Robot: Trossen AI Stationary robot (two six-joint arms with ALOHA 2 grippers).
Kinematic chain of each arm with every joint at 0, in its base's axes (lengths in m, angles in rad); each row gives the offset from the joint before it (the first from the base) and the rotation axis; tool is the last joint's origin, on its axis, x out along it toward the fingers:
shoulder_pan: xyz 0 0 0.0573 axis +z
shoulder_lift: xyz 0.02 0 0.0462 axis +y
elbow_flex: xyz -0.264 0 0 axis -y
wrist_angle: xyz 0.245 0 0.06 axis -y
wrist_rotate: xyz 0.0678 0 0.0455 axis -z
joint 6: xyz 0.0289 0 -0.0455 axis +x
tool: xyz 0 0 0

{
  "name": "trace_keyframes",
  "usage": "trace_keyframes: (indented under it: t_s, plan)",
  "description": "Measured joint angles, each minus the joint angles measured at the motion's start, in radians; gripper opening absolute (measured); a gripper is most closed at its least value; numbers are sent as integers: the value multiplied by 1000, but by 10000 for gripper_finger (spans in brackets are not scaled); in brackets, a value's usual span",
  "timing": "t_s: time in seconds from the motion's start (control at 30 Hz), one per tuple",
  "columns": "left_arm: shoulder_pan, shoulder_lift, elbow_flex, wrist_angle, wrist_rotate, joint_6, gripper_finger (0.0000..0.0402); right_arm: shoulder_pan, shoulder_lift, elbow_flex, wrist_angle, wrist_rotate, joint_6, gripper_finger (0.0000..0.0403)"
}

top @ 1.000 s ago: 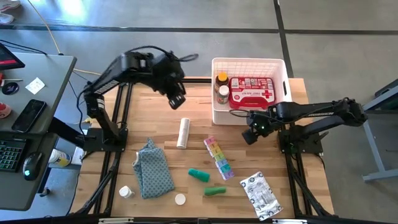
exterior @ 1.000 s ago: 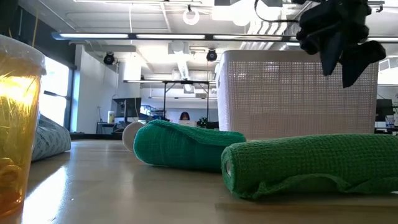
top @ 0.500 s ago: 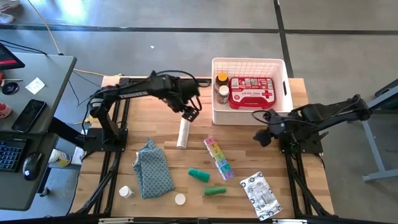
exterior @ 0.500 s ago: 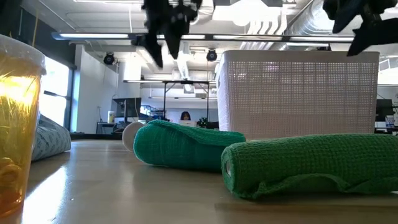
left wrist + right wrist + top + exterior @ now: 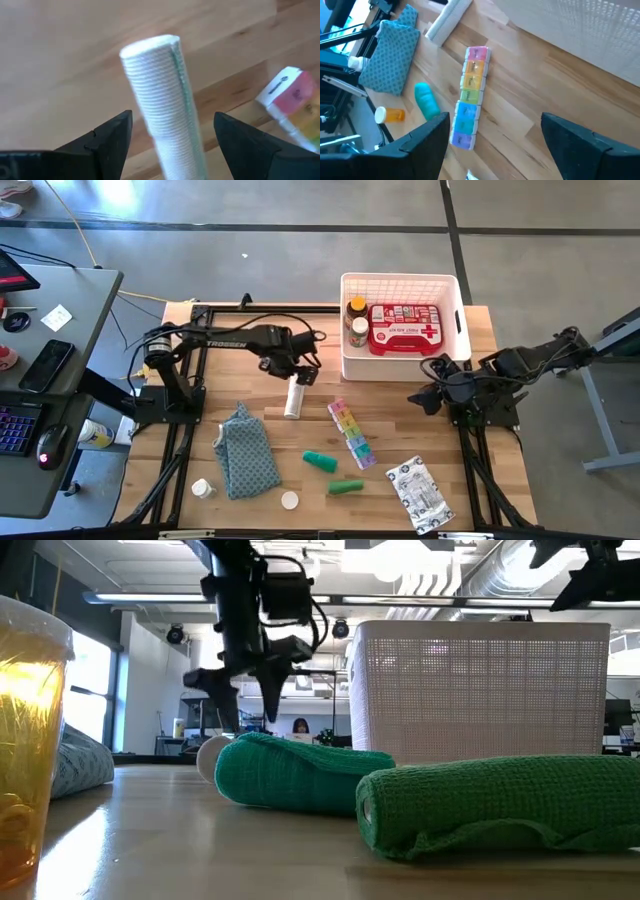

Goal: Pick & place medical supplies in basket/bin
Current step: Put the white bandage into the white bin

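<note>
Since 1 second ago the left tool (image 5: 297, 373) has swung from high beside the bin (image 5: 400, 286) down to the white roll (image 5: 294, 394), and the right tool (image 5: 428, 395) has risen a little, staying near the bin's front corner.

Left tool is released, its 2 fingers (image 5: 107, 137) spread on either side of the roll (image 5: 161, 105), not yet touching it. Right tool is also released and empty, hovering over the surface (image 5: 400, 420) with the organizer (image 5: 469, 96) ahead of it.

That roll lies flat on the surface, just left of the bin, which already holds 2 bottles (image 5: 356, 320) and a red case (image 5: 404, 327).

It looks light, soft and ribbed, so it should give slightly and resist slipping. Being round, it may roll away; pinching across its middle seems safest.
</note>
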Motion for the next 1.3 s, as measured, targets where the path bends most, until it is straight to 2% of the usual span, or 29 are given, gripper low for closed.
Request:
trace_keyframes:
  t_s: [0.13,0.37,0.57,0.7,0.97,1.13,1.2,1.3]
  plan:
    - [2,0,-63,111,12,-71,308,-9,-4,0,-7,11,-8,302]
    - [2,29,-162,116,16,-114,307,-29,-15,0,-11,48,-10,302]
    - [-6,83,-161,149,74,-84,303,-35,-21,0,-21,45,-9,302]
    - [-21,86,-136,103,54,-65,268,-36,-22,0,-23,50,-2,302]
    - [-24,84,-61,38,104,65,154,-35,-29,0,-23,25,-8,302]
    - [-34,62,60,-67,168,153,151,-35,-52,0,-21,22,-7,302]
    - [-53,44,156,-144,138,189,151,-32,-61,0,-7,23,-10,302]
    - [-96,20,331,-262,35,250,157,-27,-70,0,31,33,-35,302]
